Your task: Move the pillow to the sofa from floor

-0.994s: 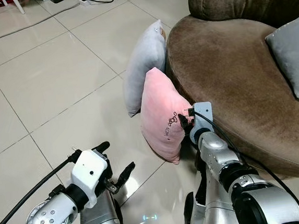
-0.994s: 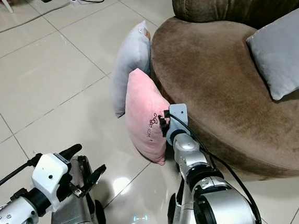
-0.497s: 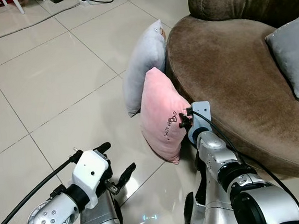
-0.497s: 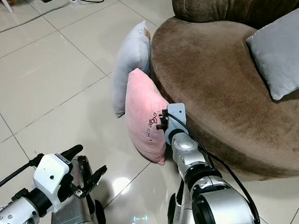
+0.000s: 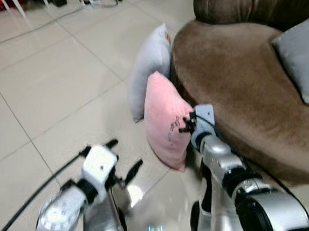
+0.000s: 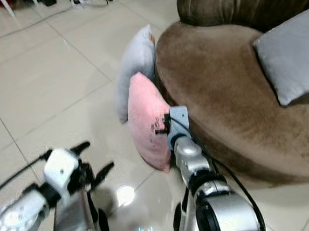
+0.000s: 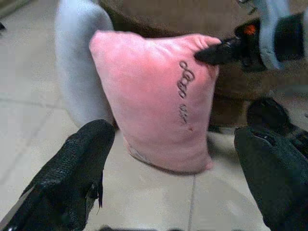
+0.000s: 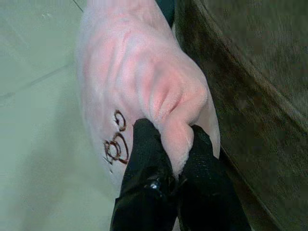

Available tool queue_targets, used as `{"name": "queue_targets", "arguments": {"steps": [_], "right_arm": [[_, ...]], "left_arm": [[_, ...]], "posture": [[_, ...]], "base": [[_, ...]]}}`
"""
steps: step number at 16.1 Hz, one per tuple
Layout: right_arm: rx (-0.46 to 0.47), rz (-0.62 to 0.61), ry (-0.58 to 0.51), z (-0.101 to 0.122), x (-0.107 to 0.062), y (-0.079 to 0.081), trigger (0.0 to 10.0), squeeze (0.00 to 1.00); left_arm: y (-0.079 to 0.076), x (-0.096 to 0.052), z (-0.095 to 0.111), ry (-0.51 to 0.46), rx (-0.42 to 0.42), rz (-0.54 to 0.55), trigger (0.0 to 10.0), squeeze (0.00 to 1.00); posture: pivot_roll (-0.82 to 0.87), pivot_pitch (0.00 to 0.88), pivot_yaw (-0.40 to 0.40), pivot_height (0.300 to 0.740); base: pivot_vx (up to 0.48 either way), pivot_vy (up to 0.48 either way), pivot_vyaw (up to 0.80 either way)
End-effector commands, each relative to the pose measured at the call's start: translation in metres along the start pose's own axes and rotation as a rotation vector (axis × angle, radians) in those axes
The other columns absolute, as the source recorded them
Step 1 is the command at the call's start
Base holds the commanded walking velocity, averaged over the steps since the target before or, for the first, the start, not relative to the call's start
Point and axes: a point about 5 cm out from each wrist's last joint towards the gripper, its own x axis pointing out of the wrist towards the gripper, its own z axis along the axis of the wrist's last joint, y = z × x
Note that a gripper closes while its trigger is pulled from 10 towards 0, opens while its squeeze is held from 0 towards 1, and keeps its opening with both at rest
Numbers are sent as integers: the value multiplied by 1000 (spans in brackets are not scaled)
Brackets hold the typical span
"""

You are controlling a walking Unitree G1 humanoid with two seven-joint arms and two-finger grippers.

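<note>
While pinching the pink pillow (image 8: pixel 144 82), right claw (image 8: pixel 175 144) reaches forward.

left: open tile floor (image 5: pixel 60 86) | right: sofa (image 5: pixel 238 81) blocks | behind: grey pillow (image 5: pixel 149 67)

the right gripper (image 8: pixel 176 147) is pinching a fold of the pink pillow (image 8: pixel 139 82), its two black fingers (image 8: pixel 147 163) closing on the bunched corner. dark embroidery (image 8: pixel 115 142) is showing just beside them. the pillow is leaning against the brown sofa (image 8: pixel 250 72), with pale floor tiles (image 8: pixel 38 120) lying on the other side.
</note>
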Motion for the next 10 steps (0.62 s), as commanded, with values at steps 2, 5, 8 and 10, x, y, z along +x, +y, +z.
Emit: {"name": "queue_targets", "arguments": {"steps": [2, 5, 8, 10], "right_arm": [[23, 77, -79, 11, -2, 9, 0, 0], [103, 141, -254, 41, -33, 15, 0, 0], [159, 117, -432, 84, -75, 10, 0, 0], [206, 102, -506, 109, -92, 6, 10000, 0]], "left_arm": [[11, 2, 2, -24, -16, 65, 10000, 0], [20, -7, 6, -50, -33, 116, 10000, 0], [25, -14, 21, -86, 5, 168, 10000, 0], [32, -9, 38, -142, -3, 231, 10000, 0]], "posture": [[30, 0, -44, 466], [7, 0, -25, 466], [-11, 0, -15, 466], [4, 0, -21, 466]], "base": [[0, 0, 0], [0, 0, 0], [0, 0, 0], [0, 0, 0]]}}
